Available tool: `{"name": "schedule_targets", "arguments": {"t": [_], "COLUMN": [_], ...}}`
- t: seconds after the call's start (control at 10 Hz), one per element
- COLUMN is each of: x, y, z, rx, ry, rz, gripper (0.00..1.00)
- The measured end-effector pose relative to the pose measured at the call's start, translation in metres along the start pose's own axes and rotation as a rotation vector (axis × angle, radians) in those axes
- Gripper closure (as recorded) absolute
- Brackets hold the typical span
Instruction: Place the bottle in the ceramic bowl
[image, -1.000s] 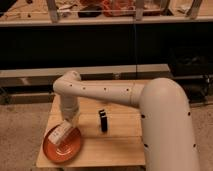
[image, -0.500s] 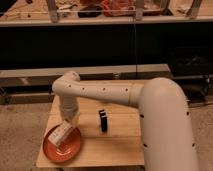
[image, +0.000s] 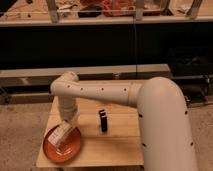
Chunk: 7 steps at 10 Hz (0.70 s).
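The orange-red ceramic bowl (image: 55, 148) sits on the front left of the small wooden table (image: 115, 145). The whitish bottle (image: 62, 134) lies tilted over the bowl's middle, at the tip of my arm. My gripper (image: 66, 125) is at the end of the white arm, right above the bottle and over the bowl. I cannot tell whether the bottle rests in the bowl or is still held.
A black upright block (image: 103, 120) stands on the table's middle, right of the bowl. My white arm (image: 160, 115) spans the table from the right. A dark shelf unit (image: 100, 45) runs behind the table.
The arm, gripper and bottle stay over the bowl; the bottle sits about where it did a second ago.
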Motion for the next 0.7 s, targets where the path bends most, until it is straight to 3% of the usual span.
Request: {"name": "schedule_targets", "arguments": {"t": [0.3, 0.5, 0.7], "x": [-0.002, -0.0025, -0.0043], "y": [0.0, -0.0002, -0.0005], "z": [0.0003, 0.0001, 0.0], "rx": [-0.003, -0.004, -0.006], "ry": [0.005, 0.009, 0.013], "rz": [-0.006, -0.009, -0.014], "gripper": [0.66, 0.78, 0.75]}}
